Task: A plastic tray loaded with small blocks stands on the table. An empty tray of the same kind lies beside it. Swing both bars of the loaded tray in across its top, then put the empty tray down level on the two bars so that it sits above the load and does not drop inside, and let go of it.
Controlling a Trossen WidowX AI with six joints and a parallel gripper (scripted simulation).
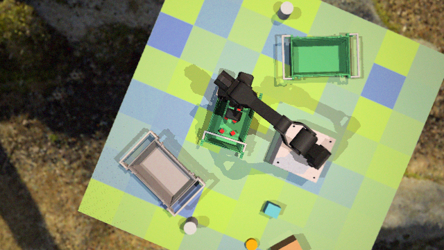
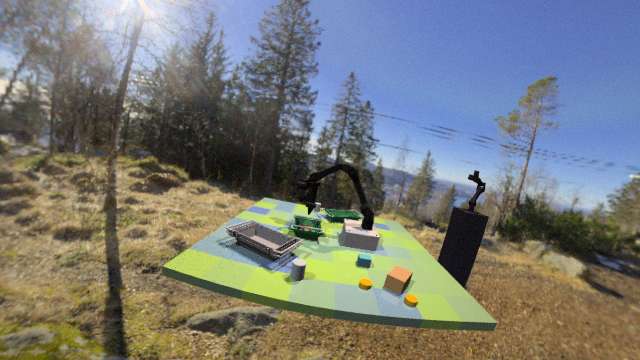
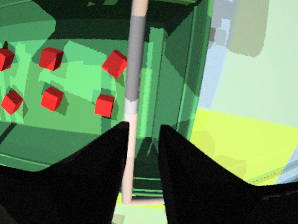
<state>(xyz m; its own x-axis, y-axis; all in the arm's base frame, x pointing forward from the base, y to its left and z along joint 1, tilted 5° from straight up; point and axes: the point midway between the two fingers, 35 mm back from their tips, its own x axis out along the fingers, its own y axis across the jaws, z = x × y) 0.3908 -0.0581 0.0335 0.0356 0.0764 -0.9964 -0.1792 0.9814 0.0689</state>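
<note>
The loaded green tray (image 1: 248, 122) (image 2: 307, 234) (image 3: 202, 75) holds several red blocks (image 1: 232, 132) (image 3: 51, 59). One wire bar (image 1: 225, 138) lies inward across its top near the front end. The other bar (image 3: 133, 65) also crosses above the tray, inside its far end, in the wrist view. My gripper (image 2: 310, 211) (image 3: 144, 131) points down over that end, fingers slightly apart and nothing held between them. The left fingertip overlaps the bar in the wrist view; contact is unclear. The empty green tray (image 1: 320, 60) (image 2: 342, 216) stands apart, its bars swung outward.
A grey tray (image 1: 163, 170) (image 2: 265, 240) stands to the left of the loaded tray. Grey cylinders (image 1: 190, 227) (image 1: 286, 8), a teal block (image 1: 272, 209) (image 2: 364, 260), an orange box (image 2: 398, 279) and orange discs (image 2: 365, 284) (image 2: 411, 300) stand elsewhere on the table.
</note>
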